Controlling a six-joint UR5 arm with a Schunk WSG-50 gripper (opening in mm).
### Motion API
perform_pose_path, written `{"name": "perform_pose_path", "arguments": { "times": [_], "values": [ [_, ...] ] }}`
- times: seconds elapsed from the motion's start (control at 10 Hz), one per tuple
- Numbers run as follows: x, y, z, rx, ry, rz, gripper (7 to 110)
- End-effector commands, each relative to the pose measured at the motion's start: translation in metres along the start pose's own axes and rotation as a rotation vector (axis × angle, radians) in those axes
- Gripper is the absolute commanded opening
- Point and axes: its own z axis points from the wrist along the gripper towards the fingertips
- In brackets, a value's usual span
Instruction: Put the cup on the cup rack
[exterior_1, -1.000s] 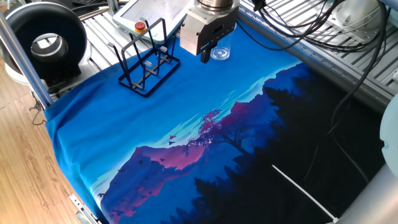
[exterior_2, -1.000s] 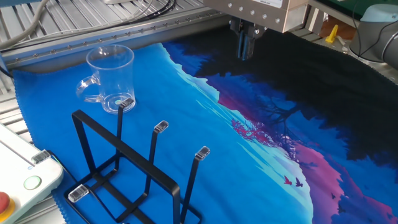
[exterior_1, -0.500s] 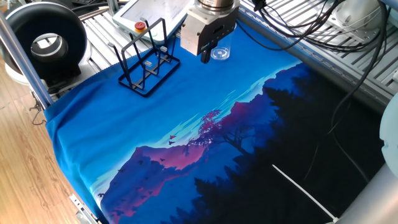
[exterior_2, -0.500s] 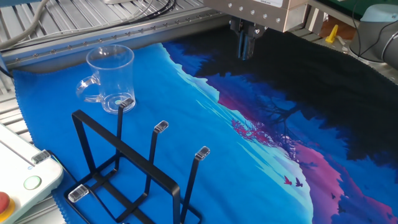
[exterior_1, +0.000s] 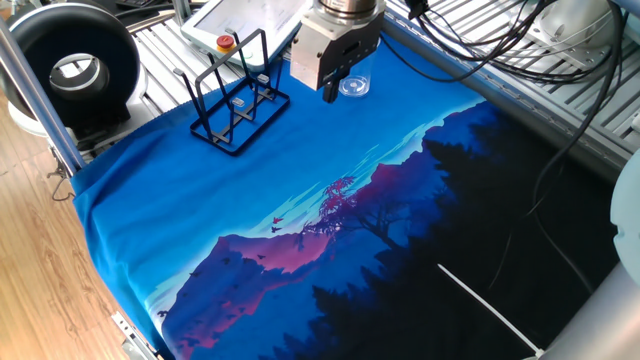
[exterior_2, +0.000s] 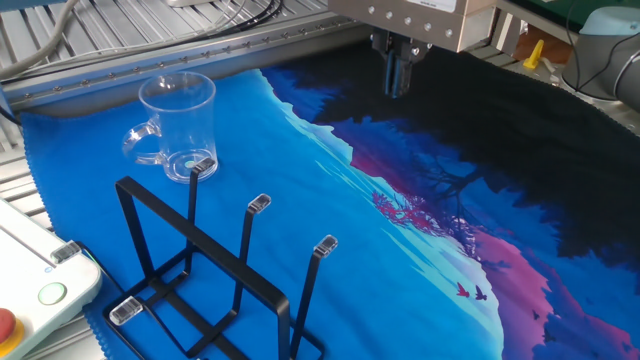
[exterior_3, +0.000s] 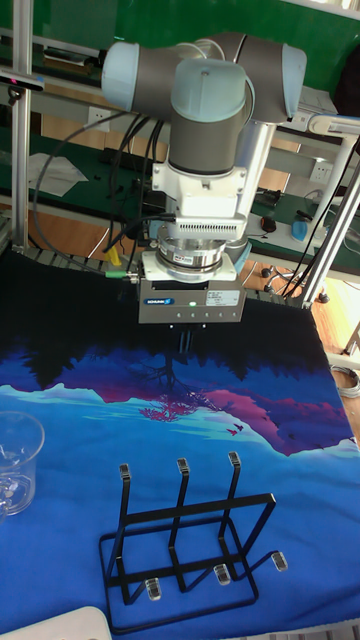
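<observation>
The cup stands upright on the blue cloth just beyond the cup rack, apart from it, probably so that it can be taken from above. The end effector hangs clear of it with fingers pressed together, holding nothing. The cup is clear glass with a side handle and thick base.

The hand hides part of the cup. In the tall fixed view the picture's left edge cuts the cup off.
</observation>
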Motion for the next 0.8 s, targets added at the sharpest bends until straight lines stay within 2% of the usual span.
{"name": "perform_pose_path", "arguments": {
  "times": [0.0, 0.7],
  "values": [
    [-0.0020, 0.0073, -0.0017, -0.022, -0.005, 0.009, 7],
    [0.0011, 0.0027, -0.0007, -0.006, 0.007, 0.011, 7]
  ]
}}
